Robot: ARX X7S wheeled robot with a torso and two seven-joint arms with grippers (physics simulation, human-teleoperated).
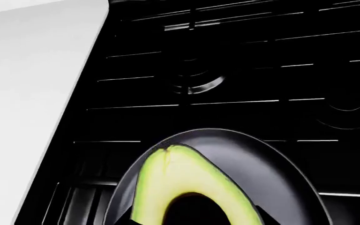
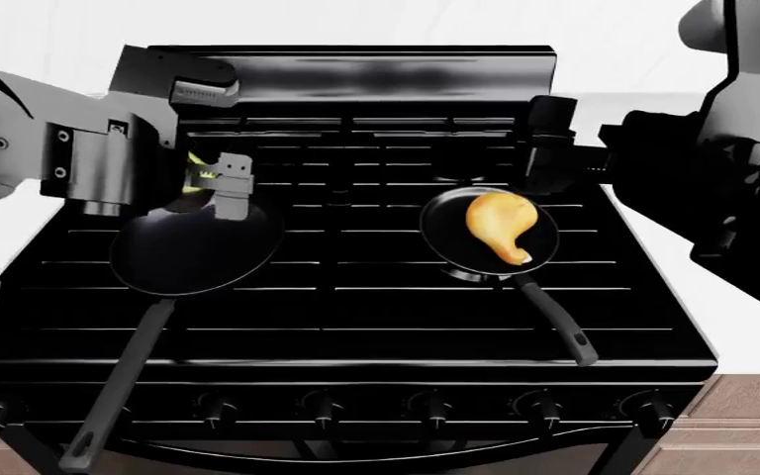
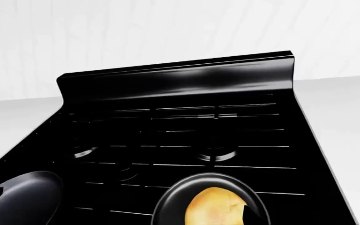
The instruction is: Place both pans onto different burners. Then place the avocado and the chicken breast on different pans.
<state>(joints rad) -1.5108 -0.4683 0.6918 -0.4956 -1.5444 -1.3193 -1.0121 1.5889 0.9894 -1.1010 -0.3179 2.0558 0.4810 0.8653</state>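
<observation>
Between the left gripper's (image 2: pixel 217 185) pale fingers sits the avocado (image 2: pixel 199 174), a sliver of yellow-green in the head view and, in the left wrist view, a smooth half with pale flesh and a dark pit hollow; the jaws are clamped on it, and it hangs over the far rim of the left pan (image 2: pixel 195 252), not yet resting in it. Further right, the right gripper (image 2: pixel 548 148) is a dark block at the far edge of the right pan (image 2: pixel 449 220); whether its jaws are apart or together I cannot tell. The chicken breast (image 2: pixel 502 225) already lies in that pan, glossy golden, bulbous at one end and tapering to a thin tip. Both pans are shallow, round, matte black with long straight handles, and each sits on the bar grates of the range (image 2: pixel 353 287), glossy black, its burners (image 3: pixel 216 153) dull rings under the cast iron. So the last step is in hand: the next move calls for lowering the avocado toward the pan's middle and parting the jaws gently so the rounded half does not roll.
</observation>
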